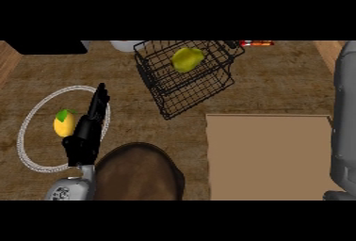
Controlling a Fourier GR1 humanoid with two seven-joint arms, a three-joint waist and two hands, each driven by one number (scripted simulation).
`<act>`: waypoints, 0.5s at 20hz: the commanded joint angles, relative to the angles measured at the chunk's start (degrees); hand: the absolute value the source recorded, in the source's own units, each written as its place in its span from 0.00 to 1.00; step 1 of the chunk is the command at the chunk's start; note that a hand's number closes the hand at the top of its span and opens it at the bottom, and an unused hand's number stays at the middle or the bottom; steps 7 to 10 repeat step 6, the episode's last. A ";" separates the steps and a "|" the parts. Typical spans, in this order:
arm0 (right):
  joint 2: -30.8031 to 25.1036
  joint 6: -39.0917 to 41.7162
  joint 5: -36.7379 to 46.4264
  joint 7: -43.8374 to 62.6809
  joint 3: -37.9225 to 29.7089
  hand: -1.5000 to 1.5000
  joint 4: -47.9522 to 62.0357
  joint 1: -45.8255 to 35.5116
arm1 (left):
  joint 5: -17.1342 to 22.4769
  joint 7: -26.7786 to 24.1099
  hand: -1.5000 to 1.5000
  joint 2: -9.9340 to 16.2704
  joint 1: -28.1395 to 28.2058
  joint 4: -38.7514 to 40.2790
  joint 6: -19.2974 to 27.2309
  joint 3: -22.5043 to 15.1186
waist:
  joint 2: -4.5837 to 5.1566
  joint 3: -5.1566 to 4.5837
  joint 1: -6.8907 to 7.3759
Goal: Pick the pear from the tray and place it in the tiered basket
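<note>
While I hold position, I see the left hand (89, 123) with straight fingers, holding nothing, just beside a yellow fruit (65, 123) on the round tray (31, 116). The pear (188, 59) sits in the tiered basket (208, 87).

My left hand (89, 123) comes up from the lower left on its grey forearm (71, 187), fingers (101, 96) straight and held together, pointing toward the top of my view. I see the hand edge-on, nothing between fingers and thumb. At the right edge only a grey arm (344, 122) shows, running top to bottom; its hand is out of sight.
</note>
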 commanded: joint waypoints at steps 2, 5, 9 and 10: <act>-6.92 7.19 -9.50 -5.73 -8.04 0.00 -7.17 12.34 | 0.63 1.72 0.50 -0.08 -1.87 0.53 0.14 1.04 | 0.13 0.02 -0.48; -10.34 13.17 -17.24 -8.16 -13.81 0.00 -8.71 17.27 | 1.61 0.66 0.50 2.28 2.01 -2.98 -2.33 1.23 | 0.08 0.00 0.19; -13.56 16.56 -19.41 -7.88 -15.68 0.00 -8.31 17.88 | -0.59 1.36 0.50 -0.15 -0.02 -1.56 0.17 -0.52 | 0.13 0.00 -0.09; -13.56 16.56 -19.41 -7.88 -15.68 0.00 -8.31 17.88 | -0.59 1.36 0.50 -0.15 -0.02 -1.56 0.17 -0.52 | 0.13 0.00 -0.09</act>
